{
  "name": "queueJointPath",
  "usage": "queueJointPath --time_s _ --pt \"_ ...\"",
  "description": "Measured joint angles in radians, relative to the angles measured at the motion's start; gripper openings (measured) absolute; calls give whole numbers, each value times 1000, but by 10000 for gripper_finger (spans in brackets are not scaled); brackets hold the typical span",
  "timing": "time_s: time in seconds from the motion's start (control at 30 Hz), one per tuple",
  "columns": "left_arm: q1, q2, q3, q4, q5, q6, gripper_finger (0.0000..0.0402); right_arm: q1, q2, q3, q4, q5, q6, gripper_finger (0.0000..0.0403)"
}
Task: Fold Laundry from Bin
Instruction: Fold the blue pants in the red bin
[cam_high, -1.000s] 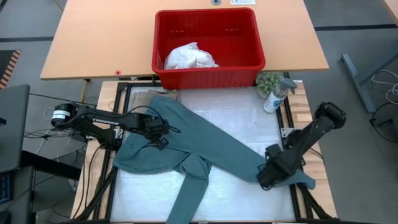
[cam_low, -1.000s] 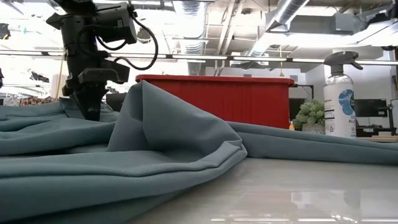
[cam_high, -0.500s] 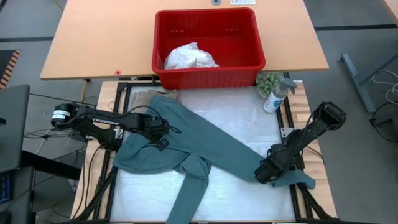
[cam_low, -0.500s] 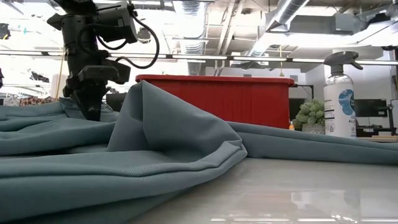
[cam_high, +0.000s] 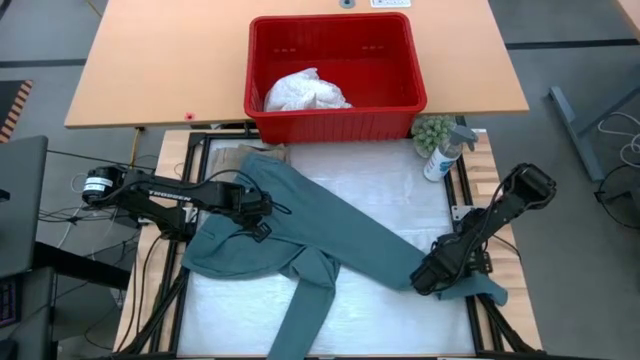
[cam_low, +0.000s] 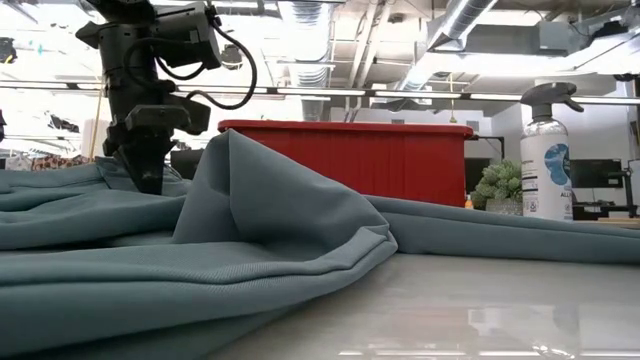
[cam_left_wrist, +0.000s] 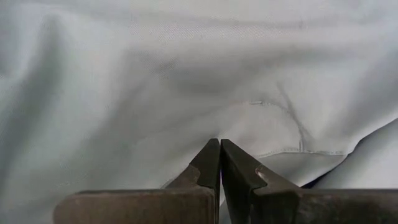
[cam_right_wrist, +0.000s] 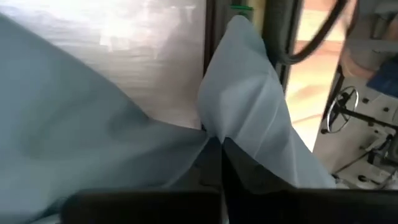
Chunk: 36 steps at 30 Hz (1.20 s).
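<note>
Spreading stage: only the right end effector clamped on soft dark teal-green trousers mid-frame; next, probably let go of them.

Right hand (cam_high: 428, 277) now clamped on teal trouser leg

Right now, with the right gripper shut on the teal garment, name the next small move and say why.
Probably open the right gripper, letting go of the trouser leg's end. It is shut on the teal garment where the leg hangs off the table's right edge, and the left gripper, shut, hovers over the body and holds nothing, so the cloth should stay where it is let go.
</note>
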Motion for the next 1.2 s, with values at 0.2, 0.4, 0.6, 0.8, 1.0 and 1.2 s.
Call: queueJointPath --time_s 0.2,0.4,0.6,0.8,1.0,1.2 --pt "0 0 0 4 -13 0 0 -40 0 51 -14 97 -55 16" --pt "0 0 0 4 -14 0 0 -83 0 213 -4 341 -231 16" --pt "0 0 0 4 -15 0 0 3 0 437 -28 395 -360 16" --pt "0 0 0 3 -21 3 0 213 -1 560 -61 194 -134 16" --pt "0 0 0 3 -35 16 0 410 -1 569 -114 -2 33 16" --pt "1 0 0 4 -49 16 0 504 0 569 -162 75 44 103"
